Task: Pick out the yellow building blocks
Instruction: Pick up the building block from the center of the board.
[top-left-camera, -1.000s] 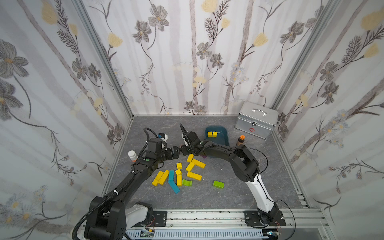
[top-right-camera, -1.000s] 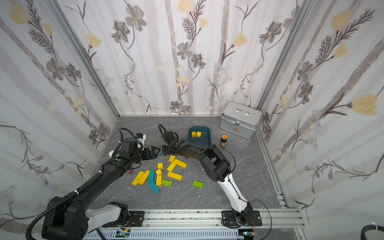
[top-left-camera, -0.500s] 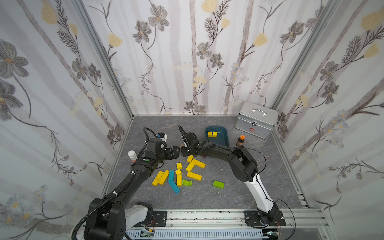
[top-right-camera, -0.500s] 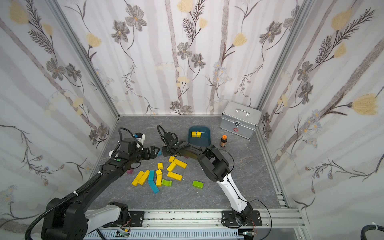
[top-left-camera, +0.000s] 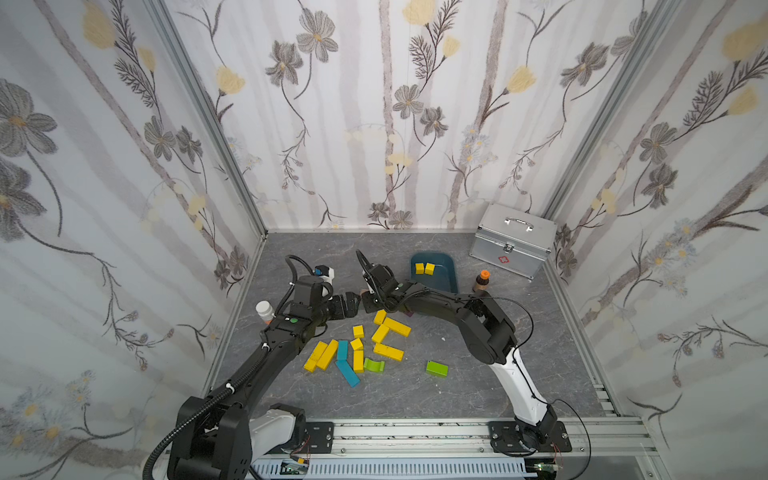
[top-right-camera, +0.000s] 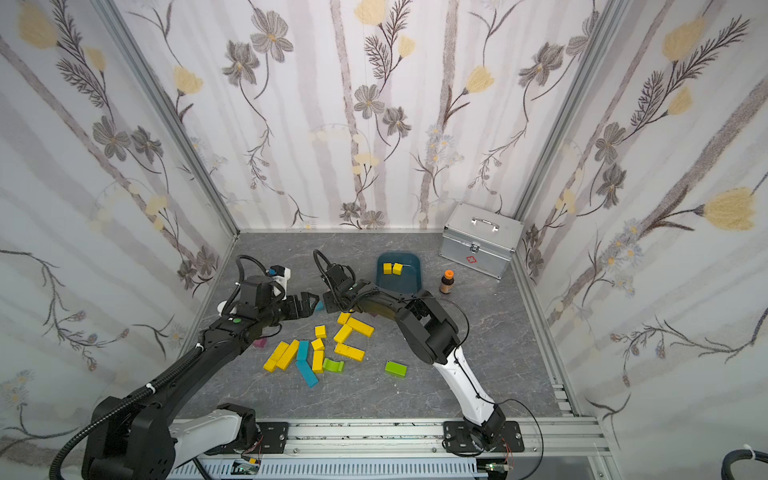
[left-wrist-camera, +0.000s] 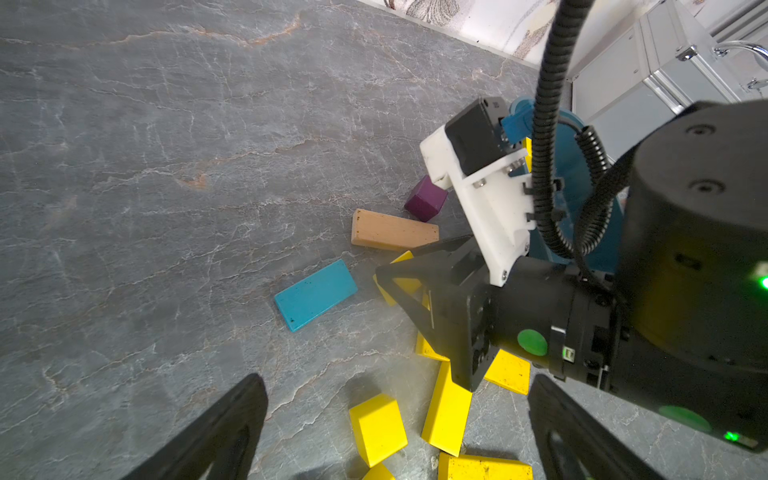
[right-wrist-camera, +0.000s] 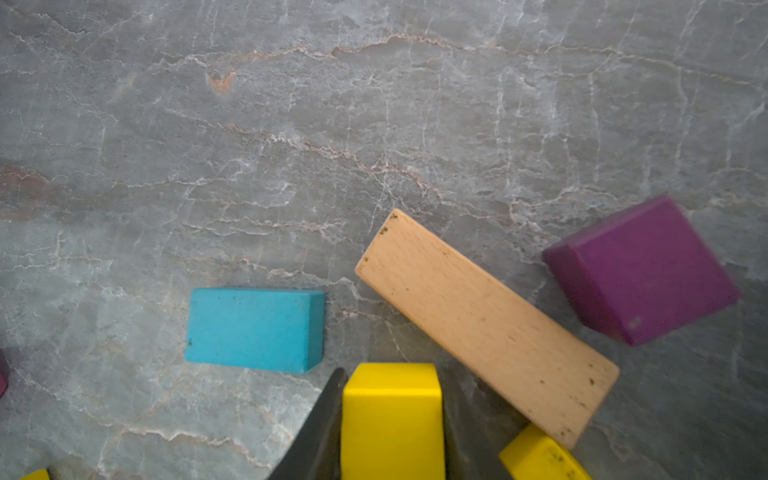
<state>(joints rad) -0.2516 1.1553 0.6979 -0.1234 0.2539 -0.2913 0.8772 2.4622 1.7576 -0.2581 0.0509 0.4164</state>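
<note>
Several yellow building blocks lie scattered mid-table among other colours, seen in both top views. Two yellow cubes sit in the teal tray. My right gripper is low at the pile's far edge. In the right wrist view its fingers press both sides of a yellow block, so my right gripper is shut on it. My left gripper faces it closely and stands open. In the left wrist view, my left gripper has a loose yellow cube lying below, between its spread fingers.
A tan bar, a purple cube and a teal block lie just beyond the held block. Teal blocks and green blocks mix with the pile. A silver case, brown bottle and white bottle stand around.
My right gripper has closed onto the yellow block at the pile's far edge. Both arms have stayed nearly where they were.
</note>
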